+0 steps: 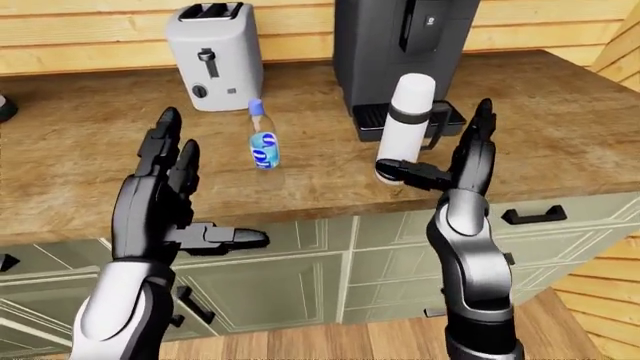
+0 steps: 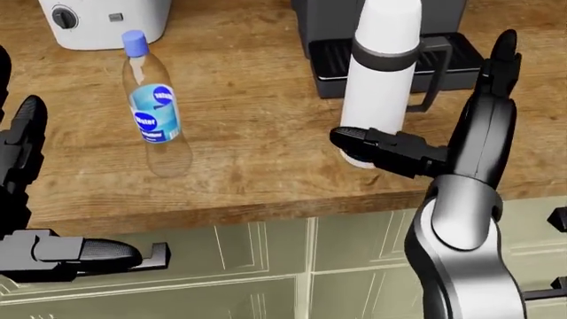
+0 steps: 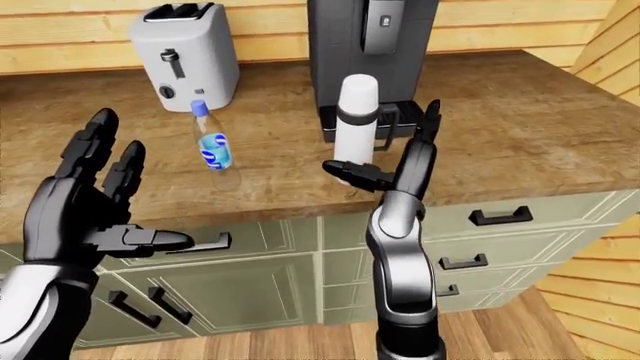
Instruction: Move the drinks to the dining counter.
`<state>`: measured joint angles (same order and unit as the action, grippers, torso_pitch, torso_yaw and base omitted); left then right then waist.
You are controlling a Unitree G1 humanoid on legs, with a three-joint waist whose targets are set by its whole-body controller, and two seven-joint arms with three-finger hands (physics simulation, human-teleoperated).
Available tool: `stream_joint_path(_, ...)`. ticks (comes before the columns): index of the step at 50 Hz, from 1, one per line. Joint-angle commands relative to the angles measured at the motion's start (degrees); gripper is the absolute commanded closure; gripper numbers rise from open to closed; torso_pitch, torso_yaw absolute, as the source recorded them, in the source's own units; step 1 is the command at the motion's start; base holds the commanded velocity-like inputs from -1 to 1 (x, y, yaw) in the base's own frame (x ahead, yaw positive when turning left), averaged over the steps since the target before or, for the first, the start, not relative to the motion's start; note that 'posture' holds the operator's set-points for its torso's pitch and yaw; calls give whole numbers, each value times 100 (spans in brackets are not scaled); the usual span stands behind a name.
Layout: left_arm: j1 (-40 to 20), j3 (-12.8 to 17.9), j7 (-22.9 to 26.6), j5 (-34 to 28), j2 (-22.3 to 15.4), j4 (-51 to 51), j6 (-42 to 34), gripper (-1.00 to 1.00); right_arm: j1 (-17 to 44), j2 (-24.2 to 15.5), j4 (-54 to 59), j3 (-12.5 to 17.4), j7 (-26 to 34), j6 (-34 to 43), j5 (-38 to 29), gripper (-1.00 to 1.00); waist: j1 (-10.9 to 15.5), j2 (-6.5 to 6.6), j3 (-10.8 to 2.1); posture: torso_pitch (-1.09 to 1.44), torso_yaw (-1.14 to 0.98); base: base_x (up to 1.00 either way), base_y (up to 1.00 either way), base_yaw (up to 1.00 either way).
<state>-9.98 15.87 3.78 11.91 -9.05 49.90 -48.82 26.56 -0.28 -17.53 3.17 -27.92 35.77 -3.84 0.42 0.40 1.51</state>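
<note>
A clear water bottle with a blue cap and blue label stands upright on the wooden counter. To its right stands a tall white thermos with a dark band, just before the coffee machine's drip tray. My right hand is open beside the thermos. Its thumb lies across the thermos base and its fingers point up on the thermos's right. My left hand is open, held off the counter edge, below and left of the bottle.
A black coffee machine rises behind the thermos, and a white toaster stands above the bottle. Green cabinet doors and drawers with dark handles sit under the counter edge. Wood floor shows at the bottom right.
</note>
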Motion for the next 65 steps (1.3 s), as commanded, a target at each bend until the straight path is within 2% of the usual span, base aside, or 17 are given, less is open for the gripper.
stream_joint_path(1, -116, 39, 8, 27, -44, 154, 173, -100, 238, -21, -158, -37, -60, -122, 31, -100, -2, 7, -112, 0, 0, 0, 0, 0)
stream_joint_path(8, -101, -6, 20, -32, -44, 87, 263, -100, 632, 47, 187, -129, -189, -21, 108, -100, 1, 20, -123, 0, 0, 0, 0, 0)
stream_joint_path(22, -81, 42, 35, -10, -34, 34, 329, -100, 1007, -2, 1531, -61, -407, -688, 365, -100, 0, 26, -156, 0, 0, 0, 0, 0)
stream_joint_path(24, -37, 29, 51, -23, -27, -9, 410, -100, 1004, -1, 1516, -76, -408, -692, 374, -62, 3, 25, -160, 0, 0, 0, 0, 0)
stream_joint_path(26, -44, 36, 40, -14, -30, 21, 370, -100, 994, -1, 1478, -82, -404, -681, 381, -49, 8, 25, -162, 0, 0, 0, 0, 0)
stream_joint_path(27, -45, 37, 47, -16, -32, 1, 392, -100, 995, -4, 1464, -81, -403, -676, 385, -28, 9, 25, -163, 0, 0, 0, 0, 0)
stream_joint_path(30, -37, 19, 40, -19, -28, 16, 383, -100, 977, -6, 1387, -89, -396, -643, 388, 17, 12, 23, -163, 0, 0, 0, 0, 0)
stream_joint_path(36, -22, 17, 49, -30, -22, 14, 398, -100, 987, -24, 1268, -30, -392, -559, 457, 18, 11, 16, -168, 0, 0, 0, 0, 0)
stream_joint_path(38, -17, -3, 58, -54, -17, -27, 441, -100, 984, -40, 1223, 7, -392, -542, 552, 26, 13, 14, -166, 0, 0, 0, 0, 0)
stream_joint_path(43, -28, 9, 60, -51, -14, -39, 446, -100, 980, -160, 1063, 86, -358, -442, 703, 100, 19, 5, -164, 0, 0, 0, 0, 0)
stream_joint_path(52, -299, 100, -42, 68, -132, -24, 177, -100, 1020, -481, -126, 292, -198, 551, 838, 100, 27, -21, -128, 0, 0, 0, 0, 0)
stream_joint_path(56, -613, 89, -174, 135, -229, -171, 12, -100, 938, -569, -404, 418, -198, 668, 968, 100, 27, -31, -113, 0, 0, 0, 0, 0)
stream_joint_path(62, -1085, -264, -379, -70, -279, -1129, 372, -100, 920, -704, -662, 605, -377, 661, 1292, 100, 43, -46, -118, 0, 0, 0, 0, 0)
stream_joint_path(65, -1479, -547, -497, -374, -307, -1610, 539, -100, 910, -773, -795, 653, -425, 720, 1439, 100, 32, -50, -111, 0, 0, 0, 0, 0)
